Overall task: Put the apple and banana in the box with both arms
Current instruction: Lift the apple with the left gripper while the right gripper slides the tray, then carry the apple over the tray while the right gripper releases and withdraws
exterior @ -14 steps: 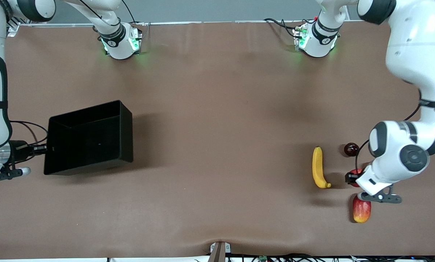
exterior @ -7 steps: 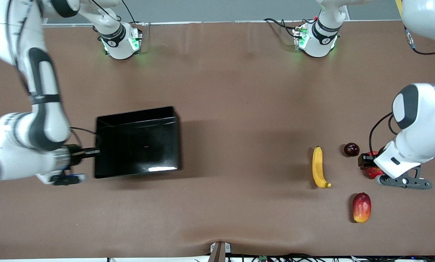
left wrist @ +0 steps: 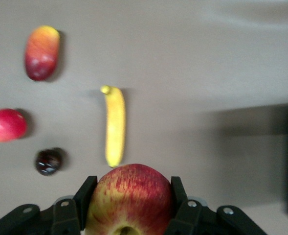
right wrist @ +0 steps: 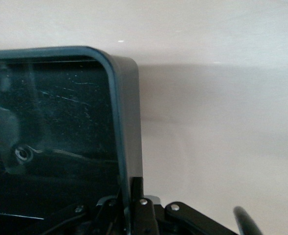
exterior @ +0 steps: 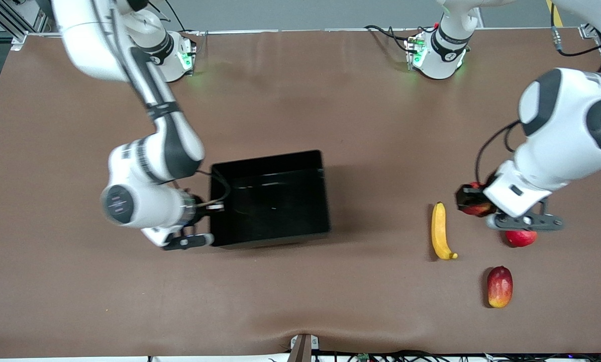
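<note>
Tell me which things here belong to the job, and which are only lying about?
Job:
- apple, held in the left gripper
- banana, on the table
- box, its wall clamped by the right gripper

Lying about:
- plain red fruit
- mango-like fruit
- dark round fruit

Brown table point(exterior: 330, 100): banana point(exterior: 440, 232), three fruits.

No legible text or labels anywhere.

The table point(exterior: 300, 110) is covered by a brown mat, evenly lit. A grey floor point(exterior: 300, 12) is seen along its top edge.
</note>
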Controlling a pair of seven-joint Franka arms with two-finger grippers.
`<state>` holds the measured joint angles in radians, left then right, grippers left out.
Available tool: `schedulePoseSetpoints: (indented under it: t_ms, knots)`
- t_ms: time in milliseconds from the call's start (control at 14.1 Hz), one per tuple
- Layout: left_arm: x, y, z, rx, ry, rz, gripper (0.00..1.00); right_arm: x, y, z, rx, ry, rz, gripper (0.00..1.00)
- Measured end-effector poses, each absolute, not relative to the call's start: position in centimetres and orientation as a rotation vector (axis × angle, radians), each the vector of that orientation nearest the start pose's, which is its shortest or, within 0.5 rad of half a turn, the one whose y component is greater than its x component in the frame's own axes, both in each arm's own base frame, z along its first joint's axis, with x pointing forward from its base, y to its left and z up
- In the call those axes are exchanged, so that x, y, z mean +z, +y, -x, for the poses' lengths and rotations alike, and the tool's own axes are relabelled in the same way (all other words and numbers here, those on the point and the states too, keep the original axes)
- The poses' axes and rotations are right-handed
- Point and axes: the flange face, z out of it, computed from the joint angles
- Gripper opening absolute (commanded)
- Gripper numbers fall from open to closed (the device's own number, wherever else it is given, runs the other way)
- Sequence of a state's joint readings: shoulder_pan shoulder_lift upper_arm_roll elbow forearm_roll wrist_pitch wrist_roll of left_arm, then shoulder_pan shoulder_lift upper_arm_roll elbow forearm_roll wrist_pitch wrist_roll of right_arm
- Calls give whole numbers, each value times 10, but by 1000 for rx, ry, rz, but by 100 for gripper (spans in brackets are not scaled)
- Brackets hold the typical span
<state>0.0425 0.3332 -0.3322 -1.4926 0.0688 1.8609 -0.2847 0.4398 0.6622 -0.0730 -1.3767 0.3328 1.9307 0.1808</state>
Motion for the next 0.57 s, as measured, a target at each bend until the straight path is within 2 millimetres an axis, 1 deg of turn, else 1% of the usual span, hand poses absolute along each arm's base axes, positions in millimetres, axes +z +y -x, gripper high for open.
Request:
schedulePoseSetpoints:
  t_ms: [71,142,284,355,427,498,569]
  knots:
    - [492,-177,-638,-48,-52,3206,0,309,313,-649,239,-45,2918,0]
    - [492,-196,-630,-33,-92,3215,0,297,333,-642,227,-9,2926,0]
    - [490,-230,-616,-7,-128,3228,0,269,366,-630,205,30,2938,1]
    - [488,-244,-610,6,-129,3231,0,256,376,-626,198,58,2943,11]
    - [485,-258,-603,17,-126,3231,0,245,382,-623,191,87,2946,69]
    - [480,-274,-596,18,-126,3233,0,239,385,-623,180,106,2947,100]
    - [473,-290,-589,19,-125,3237,0,236,386,-623,173,110,2947,100]
